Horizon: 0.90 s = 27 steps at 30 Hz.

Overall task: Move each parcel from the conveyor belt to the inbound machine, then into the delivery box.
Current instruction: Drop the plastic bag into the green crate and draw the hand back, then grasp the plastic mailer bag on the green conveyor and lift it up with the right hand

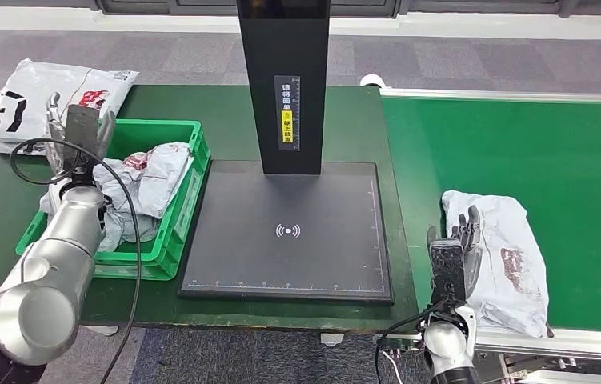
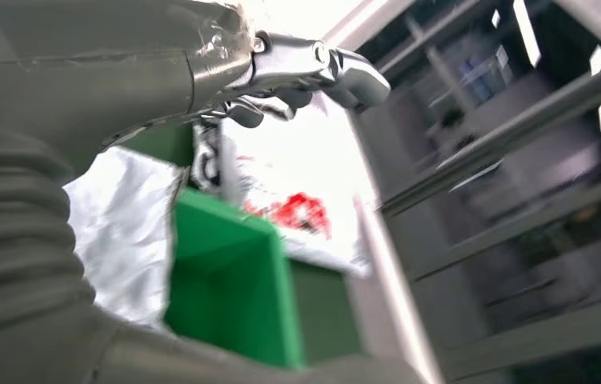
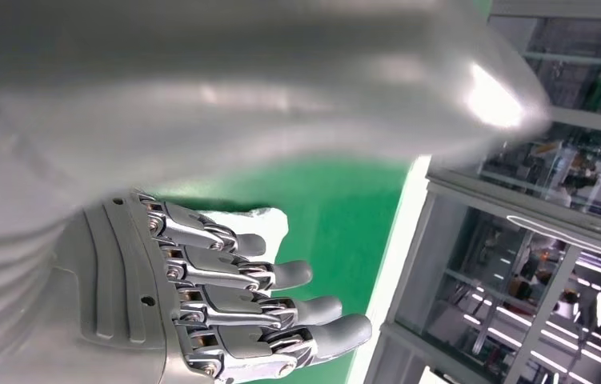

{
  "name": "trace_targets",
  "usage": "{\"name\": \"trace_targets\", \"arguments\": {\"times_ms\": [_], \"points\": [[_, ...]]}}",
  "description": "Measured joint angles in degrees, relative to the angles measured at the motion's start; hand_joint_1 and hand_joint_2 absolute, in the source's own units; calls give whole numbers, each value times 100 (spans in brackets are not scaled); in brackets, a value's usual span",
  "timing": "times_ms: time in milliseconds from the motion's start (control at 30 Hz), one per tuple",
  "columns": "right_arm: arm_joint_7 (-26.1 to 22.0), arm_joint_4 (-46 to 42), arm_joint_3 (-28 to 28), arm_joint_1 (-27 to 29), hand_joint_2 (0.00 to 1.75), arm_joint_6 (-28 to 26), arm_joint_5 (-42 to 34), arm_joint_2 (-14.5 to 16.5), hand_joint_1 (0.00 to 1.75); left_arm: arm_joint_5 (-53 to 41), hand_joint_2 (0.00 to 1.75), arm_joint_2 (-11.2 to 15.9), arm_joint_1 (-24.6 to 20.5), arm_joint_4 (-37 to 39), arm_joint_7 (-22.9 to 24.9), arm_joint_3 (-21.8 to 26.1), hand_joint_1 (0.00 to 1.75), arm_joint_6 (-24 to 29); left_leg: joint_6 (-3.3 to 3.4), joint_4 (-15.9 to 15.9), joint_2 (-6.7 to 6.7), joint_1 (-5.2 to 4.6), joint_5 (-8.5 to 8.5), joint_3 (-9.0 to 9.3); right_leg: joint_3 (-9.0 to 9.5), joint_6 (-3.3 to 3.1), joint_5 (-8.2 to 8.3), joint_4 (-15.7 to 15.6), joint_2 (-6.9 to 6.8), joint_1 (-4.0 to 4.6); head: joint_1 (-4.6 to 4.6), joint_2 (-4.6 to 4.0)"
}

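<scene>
A crumpled grey parcel (image 1: 498, 252) with a reddish label lies on the green conveyor belt (image 1: 569, 160) at its near left end. My right hand (image 1: 453, 256) stands upright at the parcel's left edge, fingers straight and apart, holding nothing; its fingers (image 3: 265, 308) show against the belt with a bit of the parcel (image 3: 261, 222) behind them. My left hand (image 1: 79, 132) is raised over the far left corner of the green delivery box (image 1: 170, 232), fingers spread, empty. The box holds several grey parcels (image 1: 149, 180). The black inbound machine plate (image 1: 289, 232) lies bare between box and belt.
The machine's black post (image 1: 283, 80) rises from the back of the plate. A white bag (image 1: 41, 100) with black and red print lies on the table behind the box. A black cable (image 1: 125, 216) loops from my left arm across the box.
</scene>
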Motion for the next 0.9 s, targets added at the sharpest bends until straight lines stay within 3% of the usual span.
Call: {"name": "trace_targets", "arguments": {"times_ms": [67, 200, 567, 900], "points": [[3, 57, 0, -66, 175, -42, -49, 0, 0, 317, 175, -74, 42, -151, -251, 11, 0, 94, 0, 0, -4, 0, 0, 0, 1, 0, 0, 0, -2, 0, 0, 0], [-16, 142, 0, -157, 175, -138, -150, -1, 0, 788, 175, -263, 195, -484, -531, -50, 0, -15, 1, 1, -5, 0, 0, 0, 1, 0, 0, 0, -3, -1, 0, 0], [43, 398, -8, -327, 175, -354, 89, -91, 0, 1953, 175, -803, 986, -1336, -557, -1328, 0, -2437, 7, 1, -2, -15, -4, -2, -2, 3, 1, -2, -1, -13, 0, 0], [53, 590, -14, -439, 175, -366, 168, -147, 0, 2168, 175, -884, 1203, -1491, -580, -1962, 0, -2597, 7, 0, 0, -14, -4, -3, -5, 3, 0, -2, 0, -10, 0, 0]]}}
